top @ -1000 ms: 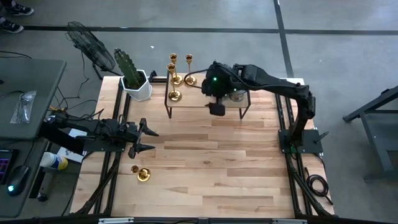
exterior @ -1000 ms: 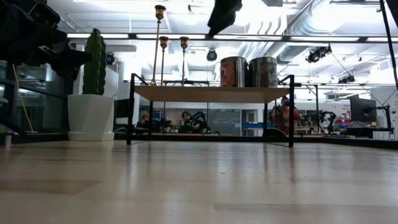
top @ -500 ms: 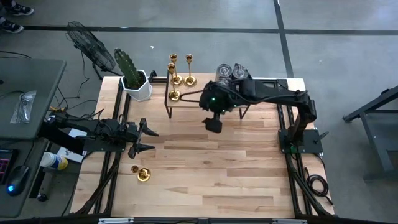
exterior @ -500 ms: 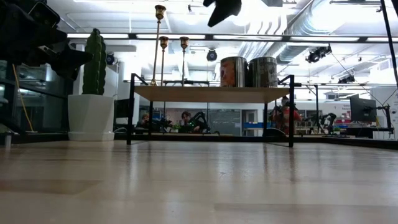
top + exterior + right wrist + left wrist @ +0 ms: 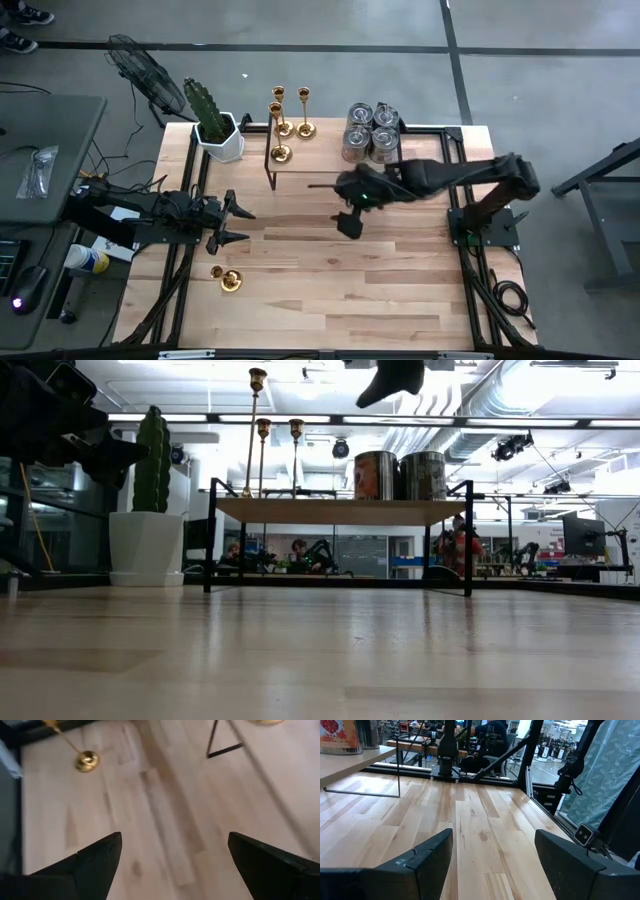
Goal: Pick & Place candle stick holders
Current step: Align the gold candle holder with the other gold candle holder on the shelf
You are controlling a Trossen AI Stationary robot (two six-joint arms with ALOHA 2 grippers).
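Three gold candlesticks (image 5: 281, 128) stand upright on their round bases at the left end of a small black-framed shelf (image 5: 318, 165); they also show in the low view (image 5: 263, 428). Four silver cans stand on the shelf's right end (image 5: 400, 475). A fourth gold candlestick (image 5: 228, 280) stands upright on the table near the left; it also shows in the right wrist view (image 5: 86, 760). My right gripper (image 5: 348, 222) is open and empty, above the table just near of the shelf (image 5: 175, 865). My left gripper (image 5: 240, 222) is open and empty at the table's left (image 5: 495, 865).
A white hexagonal pot with a green cactus (image 5: 215, 128) stands at the far left corner, beside the shelf. Black rails (image 5: 190, 200) run along the table's left and right edges. Bare wood (image 5: 330, 290) lies between the shelf and the near edge.
My right gripper has drawn back from above the shelf toward the table's near edge, and its arm has swung to the right, off the silver cans, which now show in full. The cans and candlesticks have stayed where they were.
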